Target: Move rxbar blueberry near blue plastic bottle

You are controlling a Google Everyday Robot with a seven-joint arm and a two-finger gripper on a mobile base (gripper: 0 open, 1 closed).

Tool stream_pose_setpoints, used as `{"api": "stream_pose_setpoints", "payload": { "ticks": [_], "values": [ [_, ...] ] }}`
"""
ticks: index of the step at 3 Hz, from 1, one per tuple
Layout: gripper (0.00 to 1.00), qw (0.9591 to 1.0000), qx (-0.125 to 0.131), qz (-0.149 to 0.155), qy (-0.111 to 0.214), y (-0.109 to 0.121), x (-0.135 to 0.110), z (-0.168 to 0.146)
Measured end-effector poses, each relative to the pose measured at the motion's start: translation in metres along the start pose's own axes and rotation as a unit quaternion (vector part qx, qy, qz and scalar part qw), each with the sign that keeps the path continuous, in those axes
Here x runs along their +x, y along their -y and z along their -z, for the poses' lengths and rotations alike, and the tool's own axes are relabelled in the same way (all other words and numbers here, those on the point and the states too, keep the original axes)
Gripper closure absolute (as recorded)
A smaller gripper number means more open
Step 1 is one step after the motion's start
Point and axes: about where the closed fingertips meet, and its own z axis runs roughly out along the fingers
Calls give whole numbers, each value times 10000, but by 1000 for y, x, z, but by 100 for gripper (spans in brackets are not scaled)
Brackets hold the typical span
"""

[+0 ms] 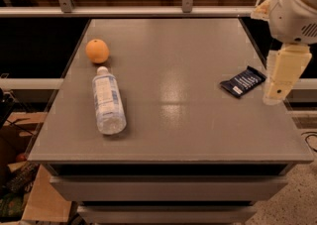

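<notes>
Navy bar (243, 82) lies just left of gripper (276, 89), long axis diagonal; bottle (108, 101) well apart leftward; gripper empty, whether open or closed unreadable.

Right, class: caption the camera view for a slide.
The gripper hangs at the right edge of the table beside the rxbar blueberry; the blue plastic bottle lies far left, near an orange.

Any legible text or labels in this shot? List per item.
Flat dark navy snack bar wrapper, near the right edge of the grey table: white lettering, too blurred to read.
Clear bluish plastic bottle, lying on its side: pale label, print too small to read.
Round orange fruit: no text.
Cream-coloured gripper, hanging just right of the snack bar: no markings visible.
Nothing can be quoted.
</notes>
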Motion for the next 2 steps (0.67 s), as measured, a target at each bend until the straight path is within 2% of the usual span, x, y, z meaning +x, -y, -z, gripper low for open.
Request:
{"api": "stream_pose_setpoints", "payload": {
  "ticks": [1, 2],
  "values": [
    [0, 9955, -107, 932, -160, 23, 1, -23],
    [0, 9831, -378, 1757, -346, 38, 11, -48]
  ]
}}
